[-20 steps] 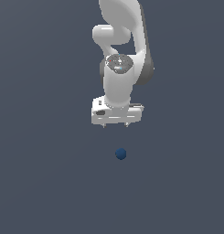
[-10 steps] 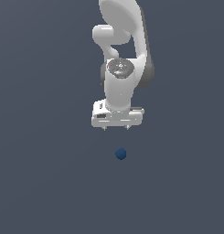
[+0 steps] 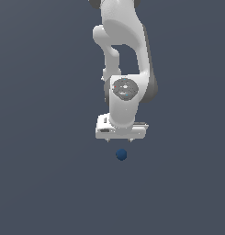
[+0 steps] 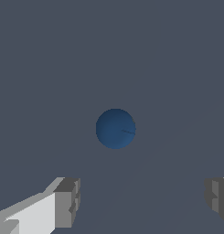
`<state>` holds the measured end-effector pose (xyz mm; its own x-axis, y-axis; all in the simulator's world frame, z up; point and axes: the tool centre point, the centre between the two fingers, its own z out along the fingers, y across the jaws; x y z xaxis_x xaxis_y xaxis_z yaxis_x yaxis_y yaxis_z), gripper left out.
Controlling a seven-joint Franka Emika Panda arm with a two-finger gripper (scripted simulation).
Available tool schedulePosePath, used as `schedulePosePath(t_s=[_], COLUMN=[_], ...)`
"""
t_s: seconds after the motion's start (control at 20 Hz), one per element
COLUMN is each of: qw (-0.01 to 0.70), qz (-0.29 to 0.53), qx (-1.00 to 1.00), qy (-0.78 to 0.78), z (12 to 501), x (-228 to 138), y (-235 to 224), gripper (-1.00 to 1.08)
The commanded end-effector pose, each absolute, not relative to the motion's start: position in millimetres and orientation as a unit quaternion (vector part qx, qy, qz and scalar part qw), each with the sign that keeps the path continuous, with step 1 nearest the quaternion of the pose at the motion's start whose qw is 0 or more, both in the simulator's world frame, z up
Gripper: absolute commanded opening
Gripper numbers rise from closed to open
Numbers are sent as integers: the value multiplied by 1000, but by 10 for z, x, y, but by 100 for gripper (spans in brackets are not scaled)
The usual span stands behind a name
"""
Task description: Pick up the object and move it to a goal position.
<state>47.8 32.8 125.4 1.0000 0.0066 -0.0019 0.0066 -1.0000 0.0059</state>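
Note:
The object is a small dark blue ball lying on the plain grey floor, just in front of the arm in the exterior view. My white gripper hangs a little above and behind it, pointing down. The wrist view has the ball in the middle of the picture, with the two grey fingertips spread wide apart beside it and nothing between them. The gripper is open and is not touching the ball.
The white arm rises behind the gripper. A flat grey floor lies all around, with no other object in view.
The arm has dropped a little toward the ball, so the gripper hangs slightly lower. The ball has not moved.

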Motion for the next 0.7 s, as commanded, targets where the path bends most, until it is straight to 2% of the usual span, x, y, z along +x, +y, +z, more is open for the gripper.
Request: schedulePosePath(t_s=[0.0, 0.65], qw=[2, 0], qz=[-1, 0], qx=[1000, 1000], qy=[-6, -26], z=[1126, 811], x=[576, 780], y=[369, 467], gripper=[100, 100])
